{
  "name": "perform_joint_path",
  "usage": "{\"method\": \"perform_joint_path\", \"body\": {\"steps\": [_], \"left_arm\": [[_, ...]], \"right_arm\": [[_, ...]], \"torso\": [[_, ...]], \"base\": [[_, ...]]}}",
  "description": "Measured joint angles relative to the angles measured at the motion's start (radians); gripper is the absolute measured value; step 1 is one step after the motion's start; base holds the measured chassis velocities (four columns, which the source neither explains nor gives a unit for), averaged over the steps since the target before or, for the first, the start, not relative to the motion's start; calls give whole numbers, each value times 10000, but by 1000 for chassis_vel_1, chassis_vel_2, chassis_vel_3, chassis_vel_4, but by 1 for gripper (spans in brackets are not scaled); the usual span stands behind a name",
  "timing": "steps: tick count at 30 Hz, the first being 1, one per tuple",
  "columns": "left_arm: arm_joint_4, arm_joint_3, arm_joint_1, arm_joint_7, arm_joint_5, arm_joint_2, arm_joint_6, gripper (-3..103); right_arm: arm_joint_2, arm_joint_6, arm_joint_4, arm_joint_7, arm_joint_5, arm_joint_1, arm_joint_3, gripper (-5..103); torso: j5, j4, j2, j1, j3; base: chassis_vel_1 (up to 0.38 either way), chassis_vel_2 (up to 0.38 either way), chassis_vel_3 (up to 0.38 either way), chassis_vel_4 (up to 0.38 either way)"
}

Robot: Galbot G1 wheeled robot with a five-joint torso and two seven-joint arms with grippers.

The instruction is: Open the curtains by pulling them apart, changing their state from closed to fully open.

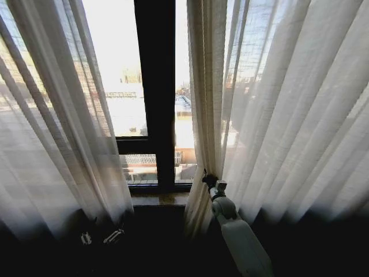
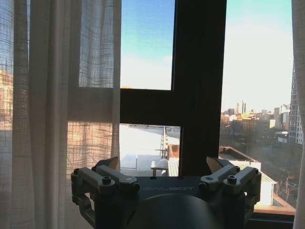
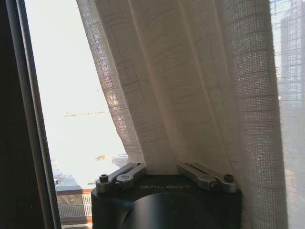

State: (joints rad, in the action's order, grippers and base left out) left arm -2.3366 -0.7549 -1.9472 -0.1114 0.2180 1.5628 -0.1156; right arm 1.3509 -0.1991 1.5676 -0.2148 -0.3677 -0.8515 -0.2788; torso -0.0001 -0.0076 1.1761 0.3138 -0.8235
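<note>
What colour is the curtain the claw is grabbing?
Creamy white curtain, see-through; clearest in the right wrist view.

A: Where do the panels hang?
B: Left curtain (image 1: pixel 52 133) left of the window frame (image 1: pixel 154 86), right curtain (image 1: pixel 277 115) right of it, gap between.
A: Grippers?
B: Right gripper (image 1: pixel 209 180) at right curtain's inner edge, fabric between its fingers (image 3: pixel 202 175); left gripper (image 1: pixel 101 236) low, below left curtain.

A dark window frame (image 1: pixel 154 86) stands before sunlit rooftops (image 1: pixel 130 109) — a wooden sill (image 1: pixel 158 199) below.
</note>
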Motion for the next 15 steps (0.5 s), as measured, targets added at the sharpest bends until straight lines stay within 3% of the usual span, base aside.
{"method": "perform_joint_path", "body": {"steps": [15], "left_arm": [[28,-24,133,-1,38,-92,19,100]], "right_arm": [[-50,-1,154,-72,2,-45,-49,0]], "torso": [[0,0,0,2,0]], "base": [[-353,-339,357,356]]}}
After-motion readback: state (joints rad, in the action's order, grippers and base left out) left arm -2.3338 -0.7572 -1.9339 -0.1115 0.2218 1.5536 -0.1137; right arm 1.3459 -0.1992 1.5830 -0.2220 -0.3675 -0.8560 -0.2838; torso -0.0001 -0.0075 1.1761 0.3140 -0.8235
